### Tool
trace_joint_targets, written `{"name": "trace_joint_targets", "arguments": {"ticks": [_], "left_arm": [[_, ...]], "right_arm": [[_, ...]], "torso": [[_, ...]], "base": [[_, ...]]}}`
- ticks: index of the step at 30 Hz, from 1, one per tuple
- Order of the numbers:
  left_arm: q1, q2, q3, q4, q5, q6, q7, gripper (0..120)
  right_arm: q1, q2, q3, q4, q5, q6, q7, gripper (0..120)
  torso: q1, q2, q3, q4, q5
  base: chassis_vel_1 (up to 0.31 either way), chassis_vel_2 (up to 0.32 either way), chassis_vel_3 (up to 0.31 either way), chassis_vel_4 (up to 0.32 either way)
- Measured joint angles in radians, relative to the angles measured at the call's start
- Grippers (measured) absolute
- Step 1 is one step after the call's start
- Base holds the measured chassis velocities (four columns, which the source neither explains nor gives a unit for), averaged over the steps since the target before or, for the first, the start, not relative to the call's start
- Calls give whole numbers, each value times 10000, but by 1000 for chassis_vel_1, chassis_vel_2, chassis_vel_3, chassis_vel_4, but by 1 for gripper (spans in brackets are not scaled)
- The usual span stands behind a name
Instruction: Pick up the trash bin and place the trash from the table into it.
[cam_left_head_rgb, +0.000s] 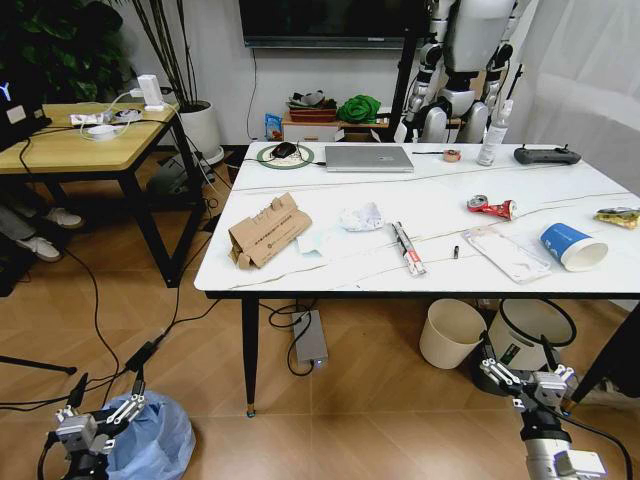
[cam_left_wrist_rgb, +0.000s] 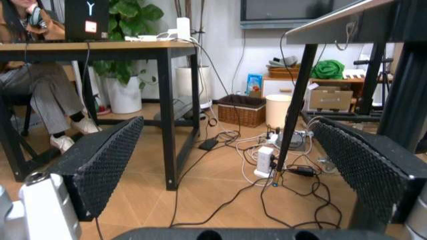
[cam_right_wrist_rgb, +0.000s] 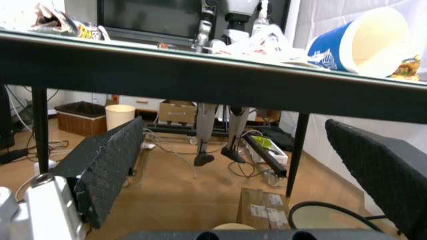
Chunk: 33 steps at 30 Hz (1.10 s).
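While the trash bin (cam_left_head_rgb: 152, 437) sits on the floor just beside the left gripper (cam_left_head_rgb: 97, 417), nothing is held yet: both left and right gripper (cam_left_head_rgb: 527, 385) are spread wide and empty, and all trash (cam_left_head_rgb: 268, 230) is left on the table (cam_left_head_rgb: 330, 268).

Setting: office or robotics lab, likely shared workspace. Evidence: marble-look table (cam_left_head_rgb: 440, 185) carrying silver laptop (cam_left_head_rgb: 368, 158); wooden-topped desk (cam_left_head_rgb: 75, 140) with chargers and cabling; wall-mounted screen (cam_left_head_rgb: 335, 22); humanoid robot (cam_left_head_rgb: 465, 65) parked behind table; cables (cam_left_wrist_rgb: 267, 165) across wood floor; potted plant (cam_left_wrist_rgb: 130, 30); seated person at desk
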Motion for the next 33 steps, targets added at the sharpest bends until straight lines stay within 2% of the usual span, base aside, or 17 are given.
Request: {"name": "trace_joint_targets", "arguments": {"ticks": [33], "left_arm": [[-148,-21,13,189,40,55,-16,100]], "right_arm": [[109,0,-42,-79,-5,-36,-12,100]], "torso": [[-610,-1460,-849,0,0]], "base": [[0,0,0,0]]}}
